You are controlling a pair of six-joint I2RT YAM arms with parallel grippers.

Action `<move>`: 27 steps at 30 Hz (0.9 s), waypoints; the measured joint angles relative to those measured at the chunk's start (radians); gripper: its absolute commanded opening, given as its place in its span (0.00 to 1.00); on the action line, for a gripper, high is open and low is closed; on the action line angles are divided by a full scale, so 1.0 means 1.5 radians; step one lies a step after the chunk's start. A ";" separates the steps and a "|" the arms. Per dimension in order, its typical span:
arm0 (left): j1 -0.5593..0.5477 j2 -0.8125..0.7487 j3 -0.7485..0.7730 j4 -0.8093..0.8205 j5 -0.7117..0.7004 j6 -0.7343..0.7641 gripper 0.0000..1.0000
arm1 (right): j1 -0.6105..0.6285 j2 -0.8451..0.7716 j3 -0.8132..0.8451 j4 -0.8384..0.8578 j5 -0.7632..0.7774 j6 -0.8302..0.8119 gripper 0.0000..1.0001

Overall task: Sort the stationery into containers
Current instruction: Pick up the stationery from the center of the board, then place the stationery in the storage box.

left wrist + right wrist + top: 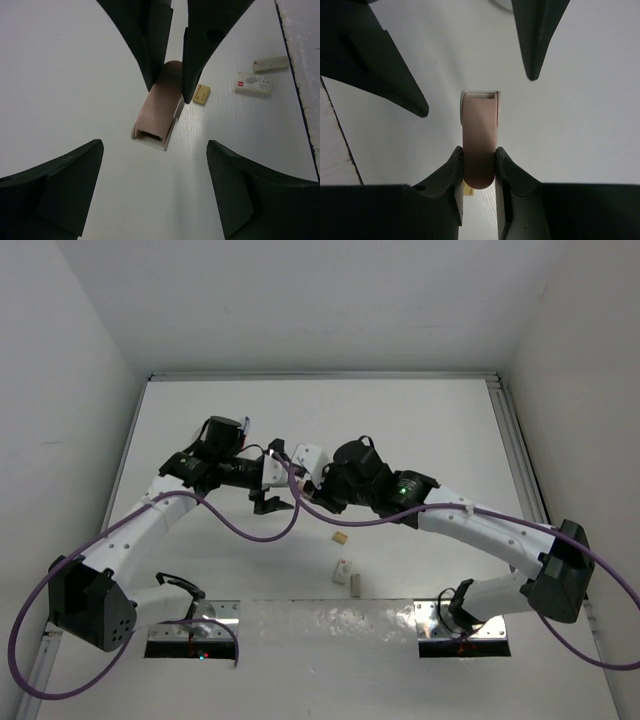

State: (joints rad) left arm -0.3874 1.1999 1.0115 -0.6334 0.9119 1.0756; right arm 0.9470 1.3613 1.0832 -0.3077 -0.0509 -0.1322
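My right gripper (479, 167) is shut on the rounded end of a pink stapler (479, 127) and holds it out level above the white table. In the left wrist view the same stapler (157, 112) points toward the camera between the right fingers (150, 45). My left gripper (155, 192) is open wide, facing the stapler's free end and apart from it. From above, the grippers meet at mid-table, left (272, 502) and right (297, 483). A tan block (341, 537) lies on the table, also seen from the left wrist (201, 94). The white tub, pens, bottle and tape ring are hidden or only partly in view.
Two white erasers (343, 571) (356, 583) lie near the front, the labelled one (253, 84) and a plain one (270, 64) in the left wrist view. A rough white strip (330, 615) runs along the near edge. White walls enclose the table.
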 measured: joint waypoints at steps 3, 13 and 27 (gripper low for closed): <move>-0.003 0.001 0.004 0.001 0.010 -0.002 0.68 | 0.003 0.000 0.000 0.020 -0.001 -0.002 0.00; -0.003 0.008 0.010 0.013 0.027 -0.008 0.45 | 0.004 -0.003 -0.005 0.056 0.004 0.003 0.00; -0.003 0.008 0.016 0.025 0.025 -0.015 0.00 | 0.007 -0.011 -0.019 0.076 0.012 0.014 0.41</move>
State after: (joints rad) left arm -0.3912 1.2114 1.0359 -0.5957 0.9489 1.0534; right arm 0.9577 1.3445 1.0554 -0.1940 -0.0330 -0.1112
